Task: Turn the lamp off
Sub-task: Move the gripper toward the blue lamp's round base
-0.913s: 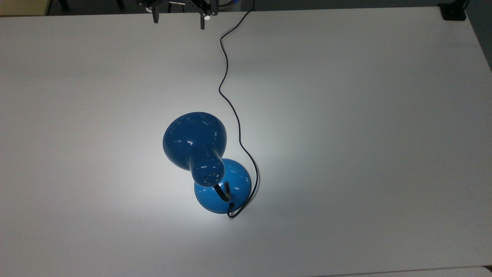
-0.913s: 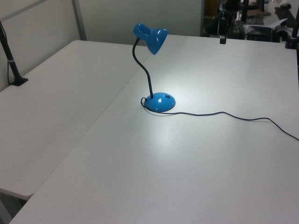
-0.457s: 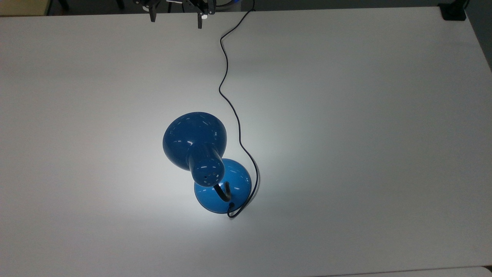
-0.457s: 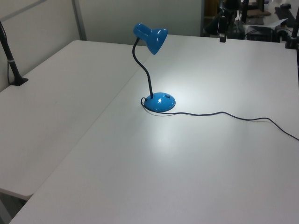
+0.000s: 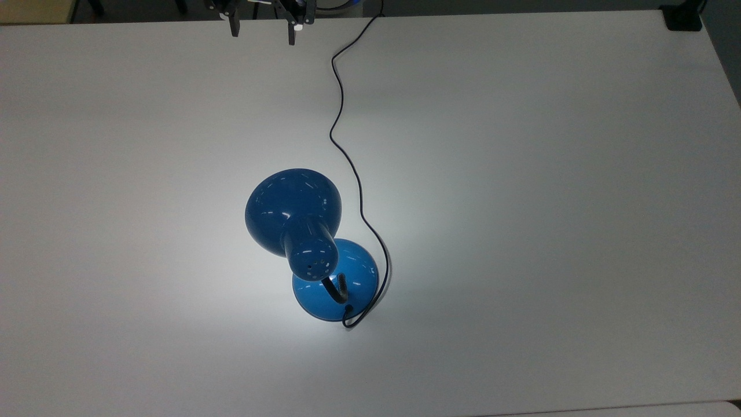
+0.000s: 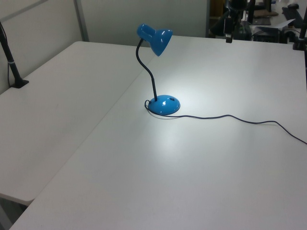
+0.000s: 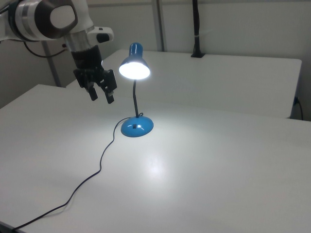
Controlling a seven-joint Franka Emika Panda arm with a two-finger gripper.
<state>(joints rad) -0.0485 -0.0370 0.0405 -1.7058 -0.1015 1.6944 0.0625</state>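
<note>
White rounded arm [image 7: 48,19], grey joints, black two-fingered pincer [image 7: 101,95]

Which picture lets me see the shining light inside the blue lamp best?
The right view: the lamp faces it, so the glowing inside of the shade shows. The top view sees the shade's back, and the left view its side; both catch just the bright patch on the table.

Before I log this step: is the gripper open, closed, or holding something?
Gripper: open, fingers spread, holding nothing, up in the air apart from the lit lamp.
</note>
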